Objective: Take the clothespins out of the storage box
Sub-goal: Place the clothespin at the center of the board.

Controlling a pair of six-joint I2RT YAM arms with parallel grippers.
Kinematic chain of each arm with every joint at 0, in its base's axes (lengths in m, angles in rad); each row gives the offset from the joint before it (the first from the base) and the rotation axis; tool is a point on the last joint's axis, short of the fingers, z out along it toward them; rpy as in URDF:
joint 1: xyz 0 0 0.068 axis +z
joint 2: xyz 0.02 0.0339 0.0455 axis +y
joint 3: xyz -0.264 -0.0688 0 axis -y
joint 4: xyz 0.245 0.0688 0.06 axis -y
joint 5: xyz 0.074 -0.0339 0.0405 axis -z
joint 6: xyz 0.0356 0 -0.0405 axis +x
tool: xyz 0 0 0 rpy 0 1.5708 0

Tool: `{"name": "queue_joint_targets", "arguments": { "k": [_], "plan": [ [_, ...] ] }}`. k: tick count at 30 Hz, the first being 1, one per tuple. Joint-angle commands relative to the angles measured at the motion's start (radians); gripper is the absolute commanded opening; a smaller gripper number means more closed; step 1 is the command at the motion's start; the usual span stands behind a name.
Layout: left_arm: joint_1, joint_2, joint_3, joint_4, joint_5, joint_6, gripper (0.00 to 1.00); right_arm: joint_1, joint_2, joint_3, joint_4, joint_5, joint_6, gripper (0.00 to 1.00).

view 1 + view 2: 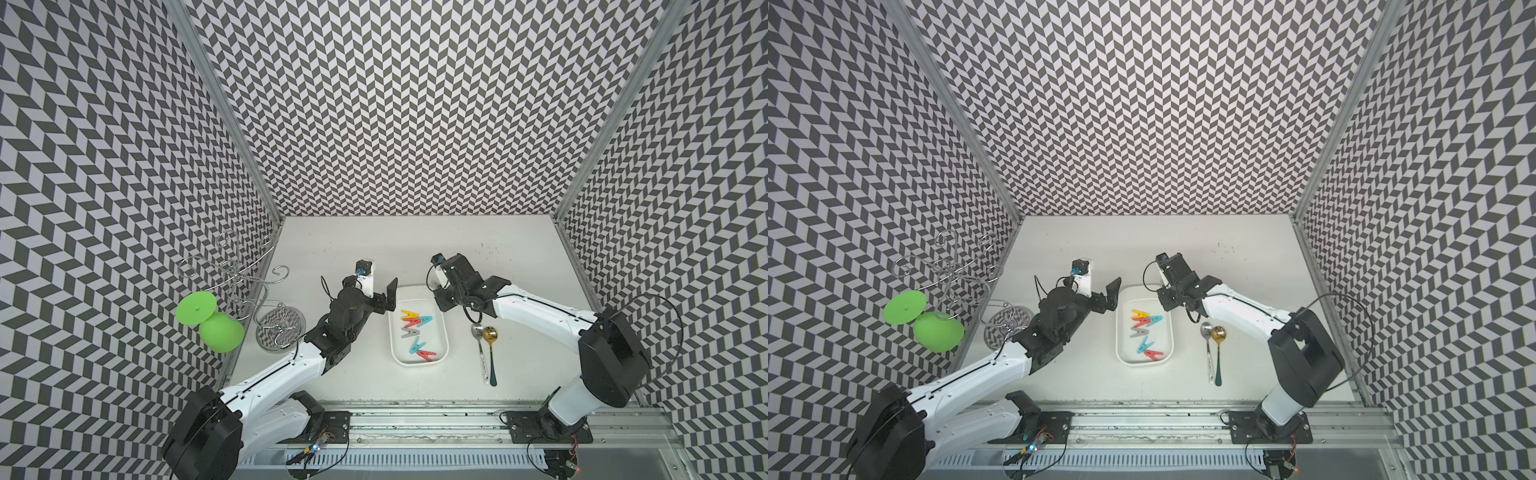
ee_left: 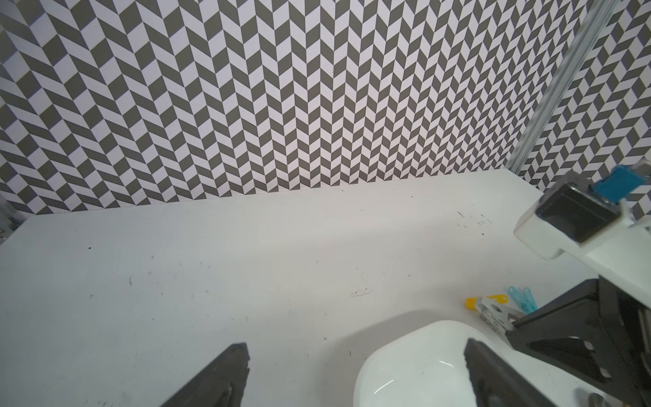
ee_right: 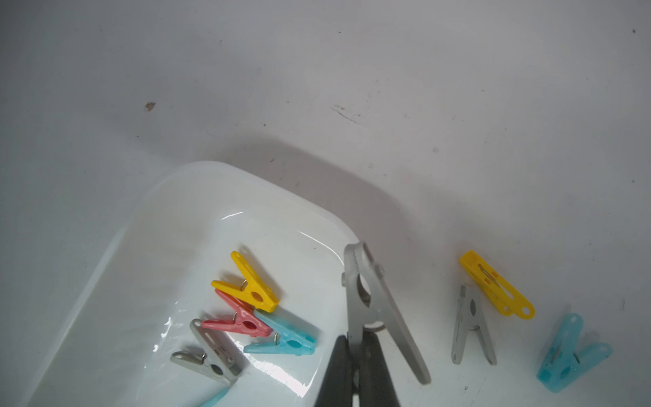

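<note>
Clothespins (image 1: 415,328) are lying mostly inside the storage box (image 1: 419,365), a jumble of yellow, red, grey and blue in both top views. The right gripper (image 3: 355,347) is hovering over the box's far right corner, fingers clamped on one leg of a grey clothespin (image 3: 373,299). Just outside that corner three more are resting on the table (image 1: 498,257): a yellow pin (image 3: 496,283), a grey pin (image 3: 472,324) and a blue pin (image 3: 572,356). The left gripper (image 2: 355,349) is hanging by the box's far left corner, fingers spread wide, holding nothing. The white table is showing dark scuffs and specks (plain in the wrist views), and grey-and-white chevron walls (image 1: 415,104) are enclosing it on three sides.
</note>
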Motion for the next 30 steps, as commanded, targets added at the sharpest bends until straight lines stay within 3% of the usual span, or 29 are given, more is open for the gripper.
{"name": "queue_joint_targets", "arguments": {
  "k": [1, 13, 30],
  "plan": [
    [-0.002, 0.001, -0.005, 0.032, 0.011, -0.011, 1.00, -0.032, -0.020, -0.031, 0.041, -0.031, 0.116, 0.07],
    [-0.001, -0.015, -0.008, 0.029, 0.013, -0.013, 1.00, -0.098, 0.058, -0.058, 0.007, -0.077, 0.198, 0.09],
    [0.000, -0.024, -0.011, 0.027, 0.011, -0.013, 1.00, -0.128, 0.097, -0.032, -0.036, -0.074, 0.184, 0.17]
  ]
}}
